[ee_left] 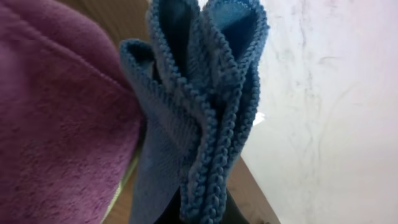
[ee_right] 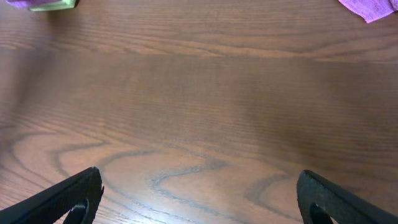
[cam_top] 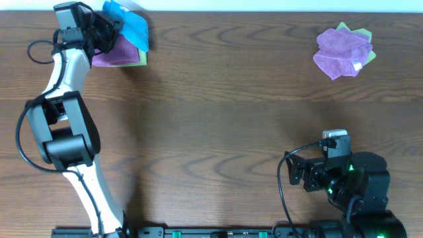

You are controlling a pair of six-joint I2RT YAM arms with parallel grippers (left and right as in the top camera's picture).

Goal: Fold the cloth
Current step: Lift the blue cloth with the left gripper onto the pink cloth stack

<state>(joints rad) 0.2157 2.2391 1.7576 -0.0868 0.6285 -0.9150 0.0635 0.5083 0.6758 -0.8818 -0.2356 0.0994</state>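
Blue microfibre fills your left wrist view: the cloth [ee_left: 199,124] stands bunched in upright pleats, its stitched hems running down together to a dark sliver of the left gripper [ee_left: 208,214] at the bottom edge. You can't see the jaws themselves under the fabric. Hems gathered to one spot like that read as a pinch, though, so I'd call that tool clamped on the cloth's edge.

From overhead, the cloth [cam_top: 130,23] sits at the far left corner of the table [cam_top: 211,112]. It's crumpled on top of a purple cloth [cam_top: 112,54], with a light green cloth [cam_top: 141,59] peeking out beneath. Your left gripper [cam_top: 104,32] is stretched right out to it.

That hold makes sense. The blue one tops a stack, so holding it by an edge lets you lay it down without dragging the purple cloth [ee_left: 56,124] along. Mind that, because microfibre clings to microfibre.

Your right gripper [cam_top: 299,173] sits parked at the near right, well apart from everything. In its own view the right gripper [ee_right: 199,180] shows jaws spread wide over bare wood, holding nothing.

The middle of the table looks like the place to fold, so I judge this as late in the work: folding done, now the stacking. Another purple heap [cam_top: 338,51] lies far right, so leave it be.
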